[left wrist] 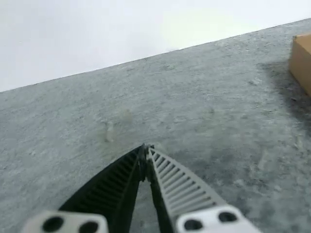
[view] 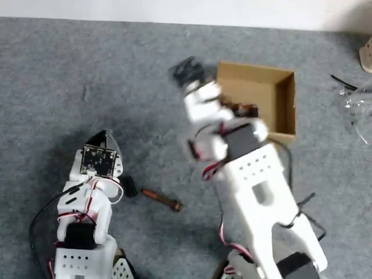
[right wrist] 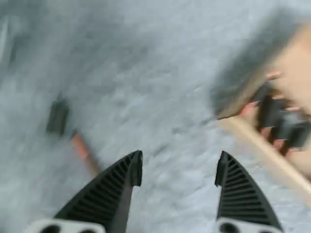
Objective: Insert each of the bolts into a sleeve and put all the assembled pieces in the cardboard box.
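My right gripper (right wrist: 179,167) hangs with fingers spread and empty, just left of the cardboard box (view: 285,93), where assembled pieces (view: 239,108) lie inside. My left gripper (left wrist: 145,150) is pinched closed on nothing, pointing toward the far side. A loose bolt (view: 161,199) lies on the grey carpet (view: 58,70) between the arms, its long axis running left to right, its left end close to a black sleeve (view: 129,186). Both sit nearer than my left fingertips and to their right. I judge the left arm closer.
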`<control>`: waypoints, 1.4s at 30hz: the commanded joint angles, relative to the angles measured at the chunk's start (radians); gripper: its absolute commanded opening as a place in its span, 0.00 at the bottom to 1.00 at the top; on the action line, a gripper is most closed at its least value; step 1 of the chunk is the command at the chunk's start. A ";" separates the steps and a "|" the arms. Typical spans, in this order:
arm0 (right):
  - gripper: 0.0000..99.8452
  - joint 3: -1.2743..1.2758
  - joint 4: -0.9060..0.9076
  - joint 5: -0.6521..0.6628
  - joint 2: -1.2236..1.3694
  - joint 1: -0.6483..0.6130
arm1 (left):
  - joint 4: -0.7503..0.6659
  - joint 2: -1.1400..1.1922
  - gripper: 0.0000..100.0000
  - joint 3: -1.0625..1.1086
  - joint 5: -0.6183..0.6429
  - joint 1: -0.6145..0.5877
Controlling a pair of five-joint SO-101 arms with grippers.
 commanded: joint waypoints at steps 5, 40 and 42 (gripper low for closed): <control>0.22 0.220 -0.102 0.091 -0.102 -0.062 | -0.025 -0.010 0.02 0.019 0.009 -0.025; 0.22 0.090 -0.437 -0.287 0.314 -0.447 | 0.255 -0.010 0.02 -0.383 0.244 -0.705; 0.22 0.004 -0.427 -0.347 0.410 -0.450 | 0.255 -0.010 0.02 -0.394 0.244 -0.734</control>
